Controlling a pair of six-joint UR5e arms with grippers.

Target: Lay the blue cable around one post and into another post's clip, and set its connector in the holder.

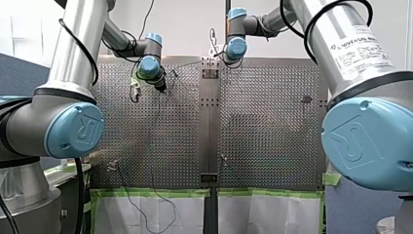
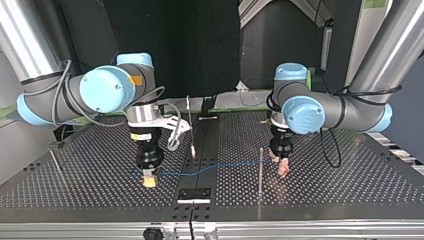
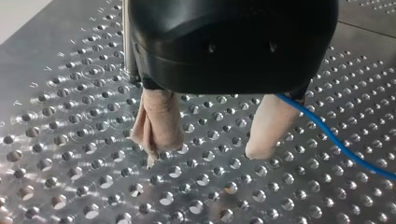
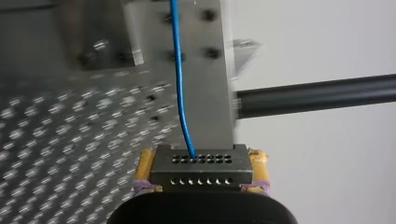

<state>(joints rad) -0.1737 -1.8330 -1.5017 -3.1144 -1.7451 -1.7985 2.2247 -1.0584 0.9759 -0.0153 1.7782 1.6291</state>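
Since the blue cable (image 4: 179, 70) is thin and limp, I judge it light and with almost no stiffness of its own: it will sag, curl and follow whichever end is pulled, so it has to be guided under a little tension rather than pushed. The connector (image 4: 201, 167) is the one rigid part, a small metal block with rows of holes, and it is the sound place to take hold. My right gripper (image 2: 149, 179) has it there, yellow pads pinching its two flat sides low over the tabletop (image 2: 325, 195).

From the connector the cable runs across the top view, close above the holes, toward my left gripper (image 3: 205, 149). Its jaws stand spread, the beige-wrapped fingers (image 3: 159, 126) down at the surface, and the cable passes just beside one of them, not pinched. A thin upright post (image 2: 260, 170) stands near that gripper. A second hold on the cable's own jacket should be gentle, as smooth insulation probably slips.
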